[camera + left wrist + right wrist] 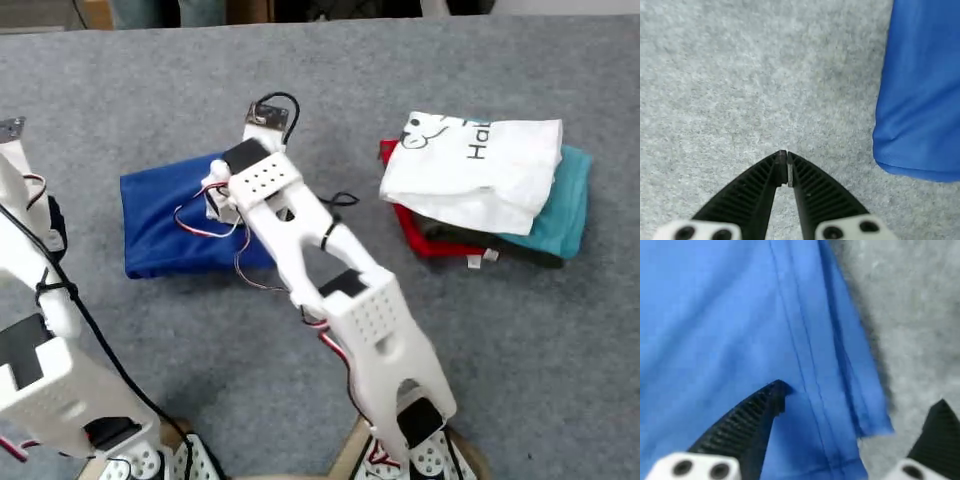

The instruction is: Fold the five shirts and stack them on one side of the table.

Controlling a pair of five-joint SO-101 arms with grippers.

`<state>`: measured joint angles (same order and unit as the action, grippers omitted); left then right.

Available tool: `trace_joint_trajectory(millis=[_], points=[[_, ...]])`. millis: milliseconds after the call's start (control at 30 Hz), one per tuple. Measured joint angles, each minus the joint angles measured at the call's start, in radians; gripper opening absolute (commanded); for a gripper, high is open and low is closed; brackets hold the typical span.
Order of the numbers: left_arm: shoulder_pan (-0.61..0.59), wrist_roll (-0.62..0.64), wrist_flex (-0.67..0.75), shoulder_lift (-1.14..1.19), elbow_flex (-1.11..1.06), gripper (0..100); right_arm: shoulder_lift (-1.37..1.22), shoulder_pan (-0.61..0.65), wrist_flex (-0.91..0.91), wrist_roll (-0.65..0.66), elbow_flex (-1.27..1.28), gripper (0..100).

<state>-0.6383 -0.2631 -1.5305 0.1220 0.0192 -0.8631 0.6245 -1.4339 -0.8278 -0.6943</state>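
Blue in colour, a folded rectangular fabric shirt (165,215) is laid left of the middle of the grey felt-covered table (560,340). Four folded shirts (480,190), white topmost, are stacked nearer the right edge. The last transfer is judged not yet in hand. The right gripper (860,400) is held wide open astride the blue shirt's hemmed edge, nothing gripped, so a pinch through all layers is called for. The left gripper (785,160) is closed, empty, over bare felt. Beyond the far edge little is discernible.
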Motion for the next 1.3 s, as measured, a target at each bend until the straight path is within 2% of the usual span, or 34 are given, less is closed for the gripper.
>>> trace_joint_trajectory(millis=[100, 267, 300, 533, 767, 1033, 1300], points=[[0.000, 0.000, 0.000, 0.000, -0.003, 3, -0.080, 0.011, -0.023, -0.008, -0.089, 28.9], [-0.029, 0.000, 0.000, 0.000, -0.003, 3, -0.170, 0.014, -0.114, -0.008, -0.238, 5.4], [-0.035, -0.002, 0.000, 0.000, -0.003, 3, -0.183, 0.014, -0.141, -0.008, -0.269, 4.2], [-0.049, 0.002, 0.000, 0.000, -0.009, 3, -0.245, 0.014, -0.308, 0.095, -0.476, 1.4], [-0.084, 0.000, 0.000, 0.000, -0.012, 3, -0.247, -0.051, -0.321, 0.227, -0.674, 1.3], [-0.152, 0.002, 0.000, -0.005, -0.012, 13, -0.118, -0.258, -0.325, 0.365, -0.698, 1.3], [-0.158, 0.002, 0.000, -0.012, -0.012, 12, 0.181, -0.528, -0.327, 0.482, -0.408, 1.3]])
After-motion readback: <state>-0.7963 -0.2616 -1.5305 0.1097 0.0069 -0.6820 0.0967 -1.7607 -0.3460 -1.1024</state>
